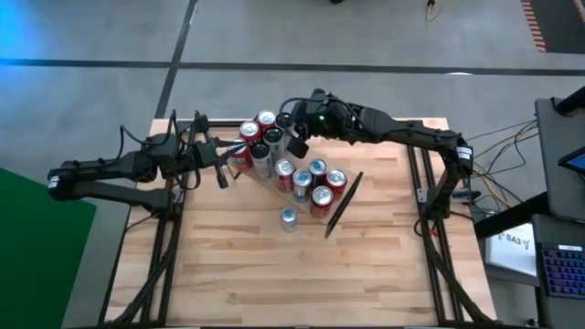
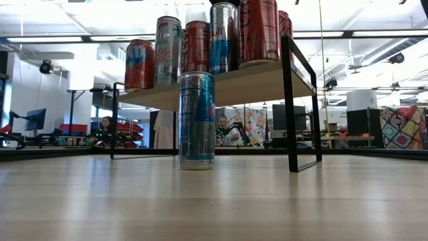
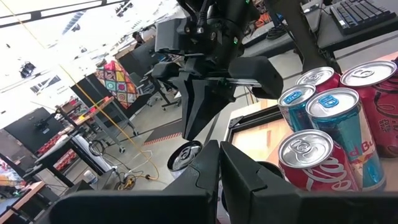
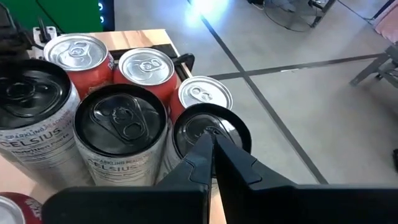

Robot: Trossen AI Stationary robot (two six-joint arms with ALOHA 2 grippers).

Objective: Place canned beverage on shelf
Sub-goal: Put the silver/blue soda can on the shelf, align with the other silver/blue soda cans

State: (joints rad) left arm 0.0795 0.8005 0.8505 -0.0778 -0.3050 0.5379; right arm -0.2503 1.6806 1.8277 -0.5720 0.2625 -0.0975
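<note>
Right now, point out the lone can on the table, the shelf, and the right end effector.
lone can [image 2: 196, 120]: low view, middle of its blue-and-silver side.
shelf [image 2: 267, 82]: low view, front edge of the light-wood plank.
right end effector [image 4: 214, 155]: right wrist view, where its shut dark fingertips meet, over a black can top.

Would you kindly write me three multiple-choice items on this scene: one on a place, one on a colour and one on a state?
1. Where is the silver-and-blue can that stands alone?
A. on the shelf
B. on the table, in front of the shelf
C. in a tool

2. What colour are the shelf's end frames?
A. black
B. white
C. yellow

3. How are the left tool and right tool?
A. both open
B. each shut on a can
C. both shut, empty

Answers: 1 B, it stands on the tabletop, lower than the plank; 2 A, the metal posts are black; 3 C, the fingers meet with nothing between them.
</note>
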